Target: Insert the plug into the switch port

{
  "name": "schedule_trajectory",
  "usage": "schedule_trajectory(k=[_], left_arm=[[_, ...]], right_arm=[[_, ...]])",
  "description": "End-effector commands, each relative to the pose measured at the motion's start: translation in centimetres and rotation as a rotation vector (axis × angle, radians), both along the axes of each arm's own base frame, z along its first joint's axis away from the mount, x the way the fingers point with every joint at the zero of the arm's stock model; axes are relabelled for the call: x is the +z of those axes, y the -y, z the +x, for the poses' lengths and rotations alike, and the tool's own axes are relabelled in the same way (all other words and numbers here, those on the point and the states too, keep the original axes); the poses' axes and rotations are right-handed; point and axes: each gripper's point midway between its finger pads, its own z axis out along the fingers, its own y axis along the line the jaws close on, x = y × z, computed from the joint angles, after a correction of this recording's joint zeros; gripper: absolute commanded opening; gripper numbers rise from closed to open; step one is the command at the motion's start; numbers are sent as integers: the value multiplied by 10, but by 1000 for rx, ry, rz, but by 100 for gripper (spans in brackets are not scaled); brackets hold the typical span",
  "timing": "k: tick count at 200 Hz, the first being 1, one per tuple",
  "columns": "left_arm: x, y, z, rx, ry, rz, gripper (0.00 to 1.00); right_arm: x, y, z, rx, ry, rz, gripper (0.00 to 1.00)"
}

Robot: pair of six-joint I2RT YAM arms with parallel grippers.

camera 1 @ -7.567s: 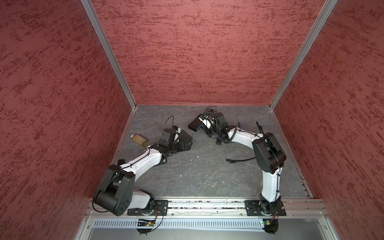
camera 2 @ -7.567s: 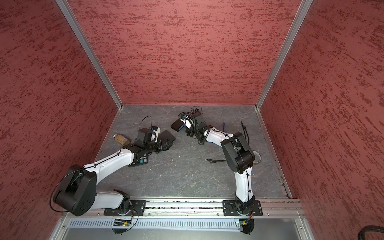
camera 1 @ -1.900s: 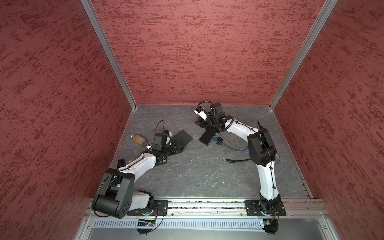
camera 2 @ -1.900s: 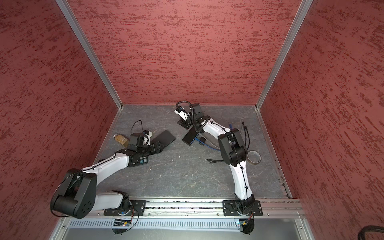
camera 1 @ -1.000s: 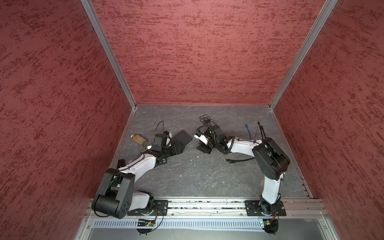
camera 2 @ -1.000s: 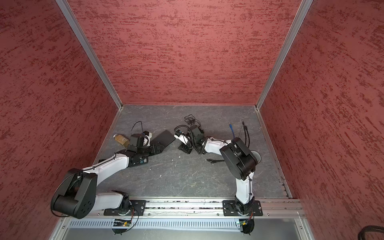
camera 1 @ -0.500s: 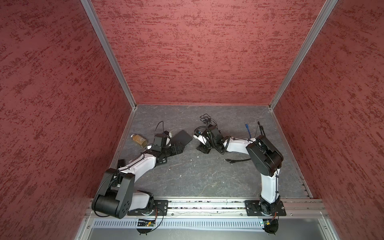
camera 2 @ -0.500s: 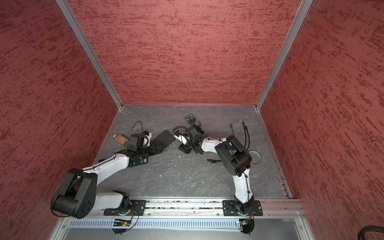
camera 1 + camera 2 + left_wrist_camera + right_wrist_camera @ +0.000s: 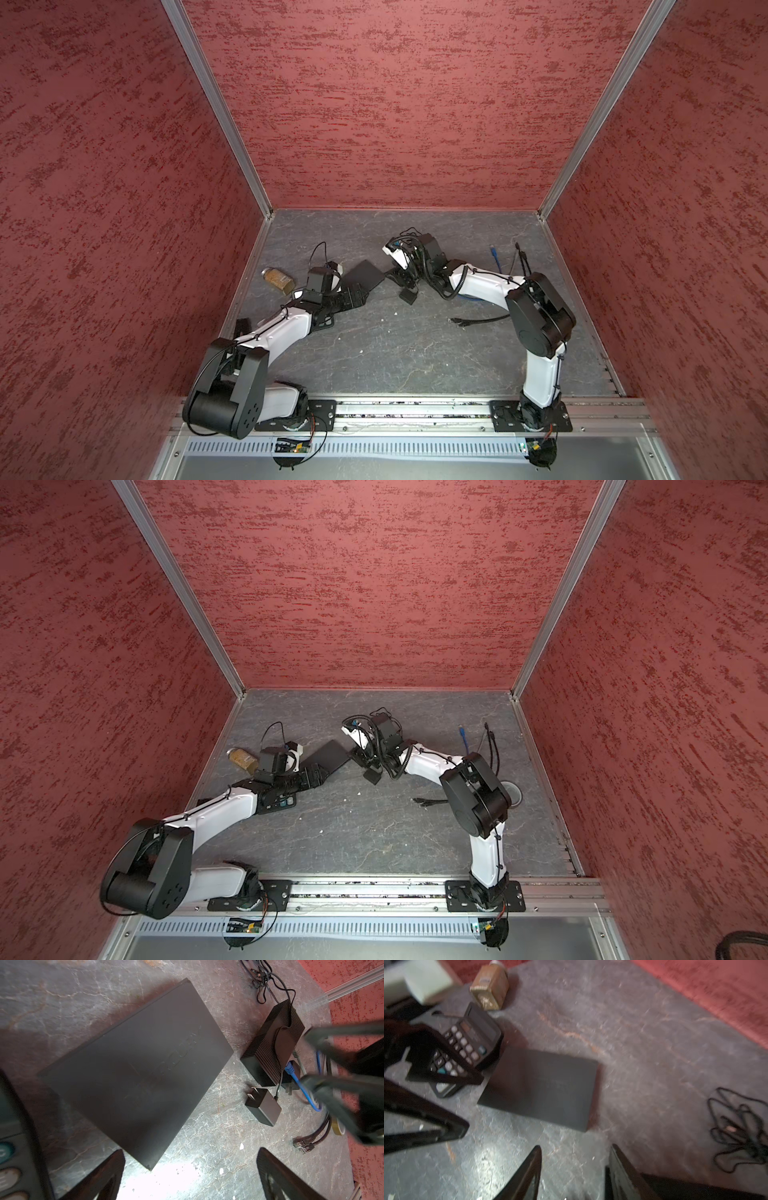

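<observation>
On the far left of the table (image 9: 415, 357) we see a brown jar (image 9: 277, 279) lying on its side. Just right of it a black calculator (image 9: 467, 1047) lies partly under the left arm.

The left hand (image 9: 191, 1153) is spread wide and holds nothing; only bare table shows between its fingers. It sits just off the near corner of a flat black box. The box lies top side up on the table between the two hands. Neither hand touches it as far as we can tell.

To its right the right hand (image 9: 575, 1147) hangs low over the table, its fingers partly apart and empty, though that wrist view is blurred. Close by it lie the switch, a ribbed black box, and a small black adapter (image 9: 262, 1108) whose prongs point toward the flat box.

The plug (image 9: 289, 1068), blue, lies right at the switch. We cannot tell whether it touches the switch.

Farther right a blue cable (image 9: 495, 255) lies beside thin black leads (image 9: 519, 253). A black cable (image 9: 478, 321) lies nearer the front, and a roll of tape (image 9: 513, 791) sits by the right arm's elbow.
</observation>
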Motion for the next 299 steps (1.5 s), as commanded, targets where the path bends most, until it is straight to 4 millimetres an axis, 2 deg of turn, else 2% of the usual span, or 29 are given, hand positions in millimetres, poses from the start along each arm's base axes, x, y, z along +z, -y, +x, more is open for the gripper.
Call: schedule_trajectory(k=[1,29,57,90,110,150,215,299], left_arm=[[4,-6,0,5,25,22,100],[3,-9,-1,12,25,26,100],[1,-11,-2,18,17,28,100],[-2,-14,-2,25,13,26,100],[-3,-16,-2,29,7,28,100],[-7,-18,-1,33,0,27,100],[-13,-20,0,37,-17,31,100],[-18,-24,-1,46,-28,32,100]], right_arm=[[45,20,47,-191,51,62,55],[35,45,94,-353,-36,-21,55],[16,61,121,-397,-73,-116,56],[-5,78,143,-446,-100,-165,54],[-20,88,150,-465,-134,-175,52],[-42,94,154,-473,-187,-167,50],[-60,99,175,-552,-219,-122,55],[-89,101,194,-607,-262,-122,54]])
